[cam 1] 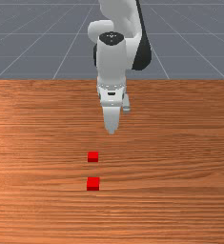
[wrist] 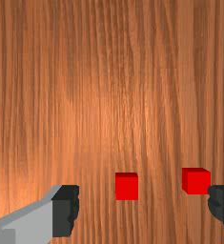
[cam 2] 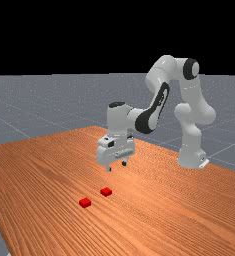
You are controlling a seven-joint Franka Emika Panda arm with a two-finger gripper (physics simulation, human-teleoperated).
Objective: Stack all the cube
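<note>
So the gripper [cam 2: 116,166] hangs above the table [cam 1: 35,143], its 2 fingers spread wide, smooth pale shell, blocky dark tips. In the front view the near cube [cam 1: 93,157] sits at about 7 o'clock from it, plain red, flat faces, crisp edges. Same deal with the far cube [cam 1: 93,184], at 12 o'clock from the near cube, a gap between them. Both rest on orange-brown wood with streaky, wavy grain.

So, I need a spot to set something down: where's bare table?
The table is bare to the front view's right and left of the red cubes. Crowded: the narrow gap between the cubes, and near them, where the pincer hangs.
</note>
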